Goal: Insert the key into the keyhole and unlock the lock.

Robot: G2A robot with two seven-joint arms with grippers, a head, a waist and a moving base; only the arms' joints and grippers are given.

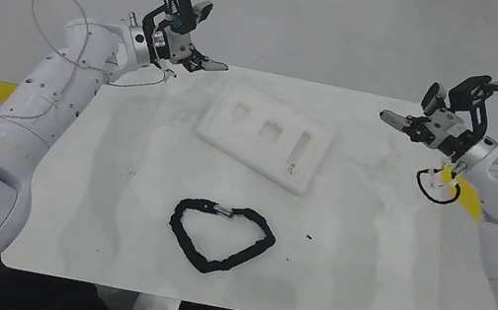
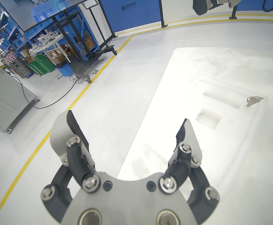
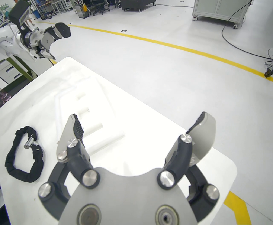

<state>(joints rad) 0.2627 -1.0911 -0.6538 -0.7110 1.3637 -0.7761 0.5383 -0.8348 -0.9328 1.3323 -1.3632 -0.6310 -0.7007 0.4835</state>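
Observation:
A black fabric-covered chain lock (image 1: 220, 236) lies in a loop near the table's front middle, its metal lock cylinder (image 1: 222, 211) at the top of the loop; the lock (image 3: 24, 156) and its cylinder (image 3: 29, 143) also show in the right wrist view. A small silver key (image 1: 293, 170) rests on the white foam tray (image 1: 264, 141) at its right end, and the key (image 2: 253, 100) shows in the left wrist view. My left gripper (image 1: 202, 60) hovers open over the table's far left corner. My right gripper (image 1: 397, 122) hovers open over the far right edge. Both hold nothing.
The foam tray (image 2: 215, 102) has several rectangular recesses. The white table (image 1: 115, 232) is bare around the lock. Beyond its edges lie grey floor with yellow line markings, racks and a cabinet well away.

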